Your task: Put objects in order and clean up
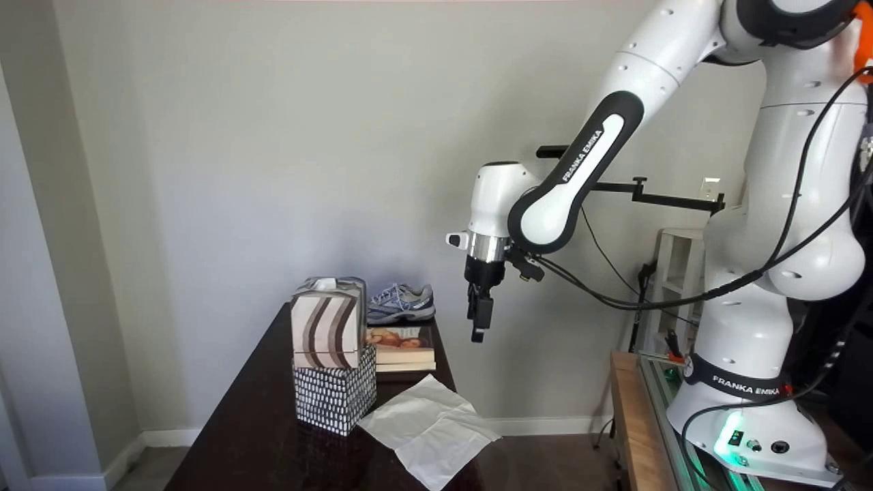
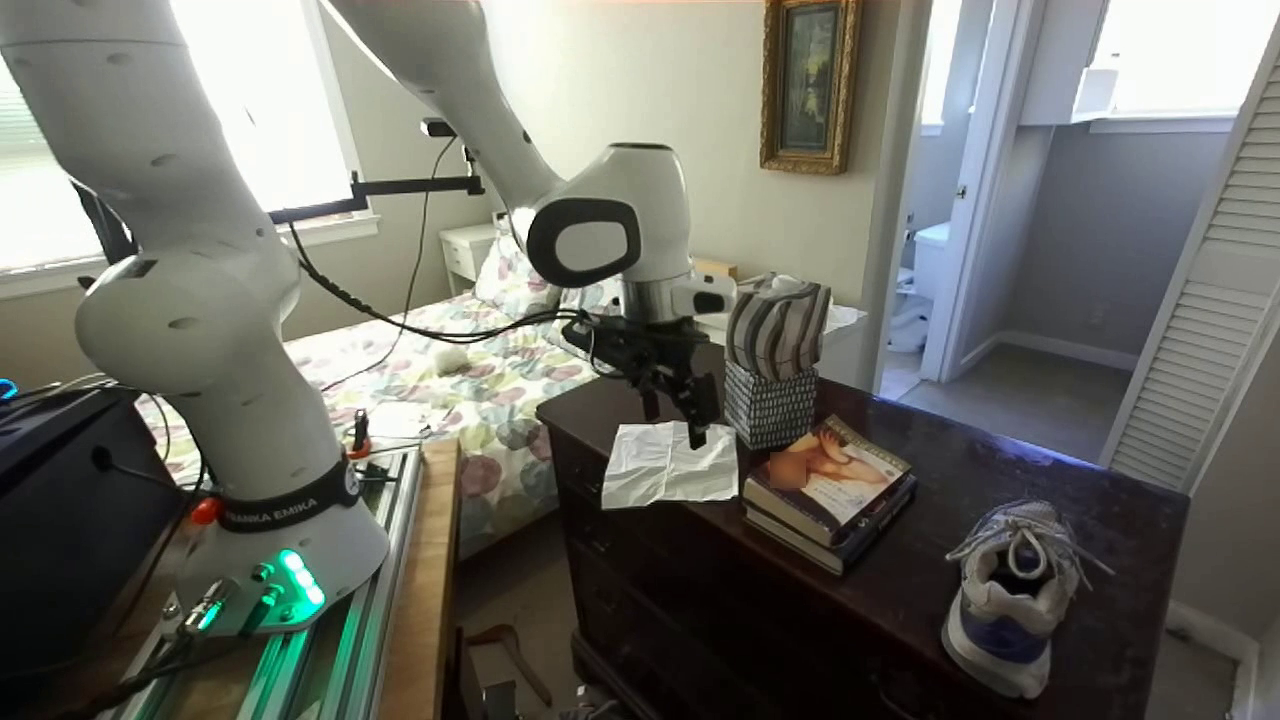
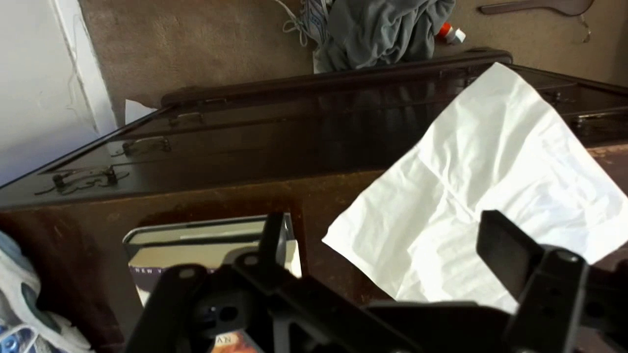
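Note:
My gripper (image 3: 385,240) is open and empty in the wrist view, its two fingers wide apart above the dresser top. In both exterior views the gripper (image 1: 479,327) (image 2: 675,420) hangs above the dresser's edge. A creased white sheet (image 3: 471,196) lies below it, partly over the edge; it also shows in an exterior view (image 2: 670,470). Two stacked books (image 2: 830,480) lie beside the sheet, partly hidden by a finger in the wrist view. A striped tissue box (image 2: 777,325) sits on a black-and-white patterned box (image 1: 334,395). A grey-blue shoe (image 2: 1010,600) stands at the dresser's end.
The dark dresser (image 1: 245,436) stands against no visible support other than the floor, with handled drawers facing the robot's side. A bed (image 2: 480,430) is behind the arm. Grey cloth (image 3: 387,29) and a brown wooden thing (image 3: 539,6) lie on the floor. A wall (image 1: 273,136) rises beyond.

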Controlling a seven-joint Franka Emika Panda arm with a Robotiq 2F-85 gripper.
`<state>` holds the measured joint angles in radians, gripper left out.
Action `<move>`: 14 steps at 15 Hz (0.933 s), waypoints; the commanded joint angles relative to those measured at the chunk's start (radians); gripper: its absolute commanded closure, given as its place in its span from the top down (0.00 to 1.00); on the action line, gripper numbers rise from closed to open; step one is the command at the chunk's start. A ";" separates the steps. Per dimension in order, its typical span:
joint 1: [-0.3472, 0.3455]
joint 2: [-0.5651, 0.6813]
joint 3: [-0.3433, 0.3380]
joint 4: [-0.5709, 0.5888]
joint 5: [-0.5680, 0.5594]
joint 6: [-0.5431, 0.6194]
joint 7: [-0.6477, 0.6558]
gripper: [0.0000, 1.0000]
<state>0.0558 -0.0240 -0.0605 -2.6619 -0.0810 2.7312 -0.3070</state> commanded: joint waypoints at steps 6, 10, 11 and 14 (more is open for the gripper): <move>-0.119 0.258 -0.005 0.141 -0.013 0.038 0.000 1.00; -0.146 0.264 0.005 0.143 -0.009 0.037 0.001 1.00; -0.154 0.279 0.005 0.156 -0.009 0.038 0.001 1.00; -0.160 0.298 0.004 0.172 -0.010 0.038 0.002 1.00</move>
<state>-0.0914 0.2747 -0.0679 -2.4909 -0.0815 2.7728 -0.3122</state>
